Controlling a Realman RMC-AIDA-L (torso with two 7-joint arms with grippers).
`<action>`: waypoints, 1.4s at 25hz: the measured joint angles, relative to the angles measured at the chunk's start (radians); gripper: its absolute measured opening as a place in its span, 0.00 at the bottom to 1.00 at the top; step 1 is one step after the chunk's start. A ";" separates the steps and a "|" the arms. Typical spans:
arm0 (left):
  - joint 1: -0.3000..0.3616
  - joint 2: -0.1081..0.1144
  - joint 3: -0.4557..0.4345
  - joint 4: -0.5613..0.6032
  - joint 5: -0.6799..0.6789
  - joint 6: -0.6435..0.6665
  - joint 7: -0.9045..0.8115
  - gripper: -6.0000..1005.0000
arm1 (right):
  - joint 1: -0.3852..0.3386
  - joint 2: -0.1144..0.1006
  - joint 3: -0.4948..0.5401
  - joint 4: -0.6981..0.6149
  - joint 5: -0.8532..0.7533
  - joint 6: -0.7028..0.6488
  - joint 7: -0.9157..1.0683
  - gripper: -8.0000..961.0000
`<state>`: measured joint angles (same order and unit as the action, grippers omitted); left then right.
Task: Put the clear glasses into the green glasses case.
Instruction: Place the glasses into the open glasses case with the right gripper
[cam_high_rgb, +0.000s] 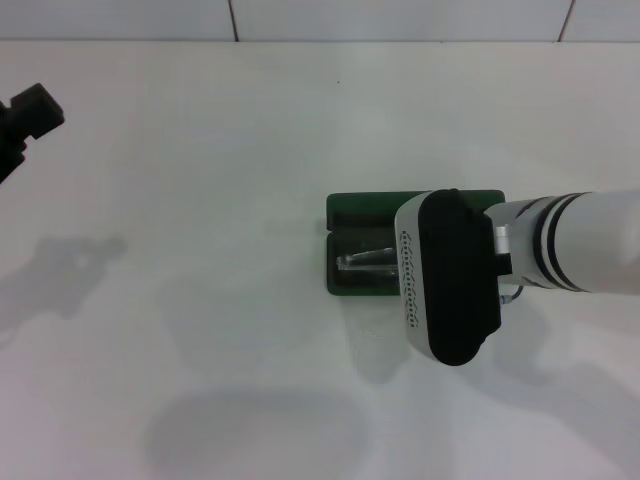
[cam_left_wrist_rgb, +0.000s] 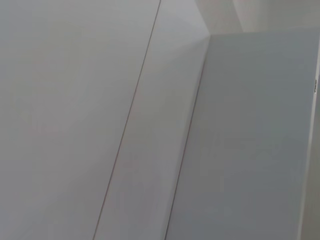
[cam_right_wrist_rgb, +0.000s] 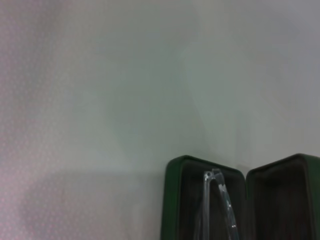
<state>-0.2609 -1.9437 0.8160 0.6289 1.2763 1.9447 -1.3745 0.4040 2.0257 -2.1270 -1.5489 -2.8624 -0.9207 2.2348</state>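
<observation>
I see the green glasses case (cam_high_rgb: 345, 208) lying open on the white table (cam_high_rgb: 200, 200), right of centre in the head view, its two halves side by side with the hinge line between them. The clear glasses (cam_high_rgb: 365, 261) sit inside the near half, the one closer to me; only a shiny streak of the transparent frame shows past the wrist. In the right wrist view the case (cam_right_wrist_rgb: 172, 200) shows both compartments with dark lining, and the glasses (cam_right_wrist_rgb: 217, 200) stand in the one beside the outer wall, thin clear arms running along its length. The other compartment looks bare.

My right gripper (cam_high_rgb: 450, 280) hangs directly over the case, covering most of its right part. The white and black wrist housing blocks the fingers from the head camera and the right wrist camera shows none of them, so I cannot tell how wide they are or whether they touch the glasses.

My left gripper (cam_high_rgb: 30, 115) is parked at the far left edge of the head view, well apart from the case; only a black piece shows. The left wrist view gives just plain pale surfaces.

No lettering or brand readable on the case here.
</observation>
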 joint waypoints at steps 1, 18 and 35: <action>-0.001 0.000 0.000 0.000 0.000 -0.001 0.000 0.05 | 0.000 0.000 0.000 0.000 0.000 -0.002 0.000 0.10; -0.007 0.000 0.000 -0.009 0.000 -0.003 -0.001 0.05 | 0.001 0.000 -0.005 0.000 -0.012 -0.016 -0.002 0.10; -0.007 0.002 0.000 -0.015 0.000 -0.003 0.003 0.05 | -0.001 -0.001 -0.014 -0.006 -0.017 -0.023 -0.003 0.10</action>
<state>-0.2682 -1.9419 0.8160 0.6135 1.2762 1.9414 -1.3720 0.4028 2.0242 -2.1414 -1.5546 -2.8793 -0.9440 2.2316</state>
